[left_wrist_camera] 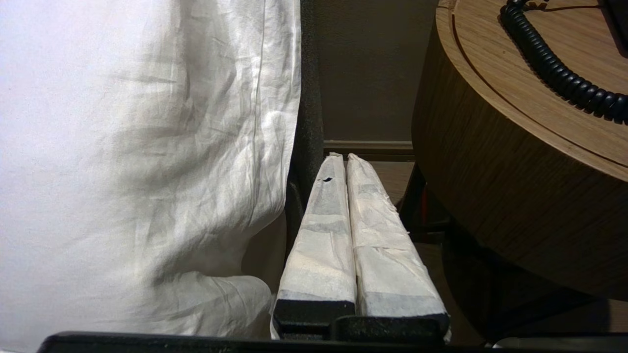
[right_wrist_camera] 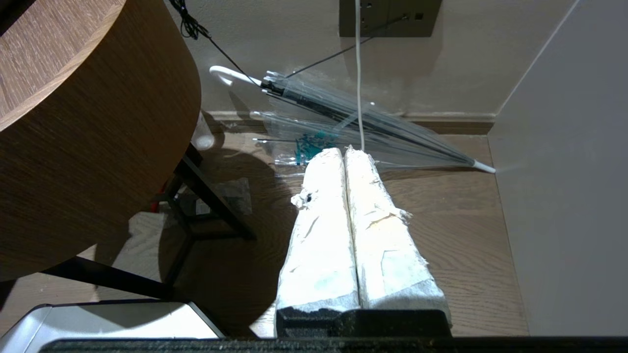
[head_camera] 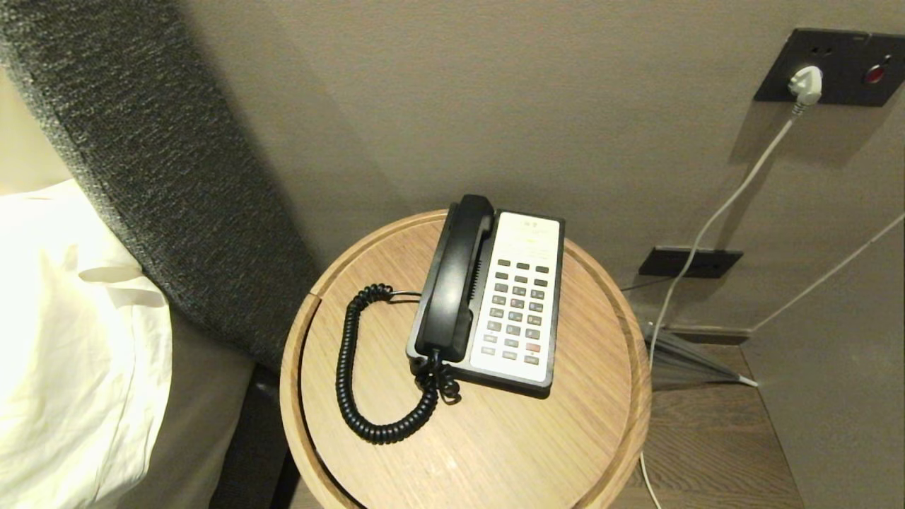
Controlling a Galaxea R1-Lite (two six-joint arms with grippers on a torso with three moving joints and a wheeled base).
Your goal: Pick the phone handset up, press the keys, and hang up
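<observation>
Head view: phone handset (head_camera: 454, 279) lay cradled on phone base (head_camera: 510, 300), round table (head_camera: 495, 438) | left gripper (left_wrist_camera: 342, 158) and right gripper (right_wrist_camera: 342, 151) clenched, empty, below tabletop | I judged handset rigid, glossy, slippery, cord-tethered; grasp its slim midsection.

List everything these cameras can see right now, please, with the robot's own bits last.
phone handset: one, black, resting in its cradle on the phone base
phone base: one, white face, on the table
coiled cord: one, black, looped on the tabletop
round table: one, wooden, beside the bed
bedding: white, left
headboard: grey, left
plug: one, white, in the wall socket
umbrella: one, clear, on the floor
left tool: shut, low beside the table
right tool: shut, low above the floor
</observation>
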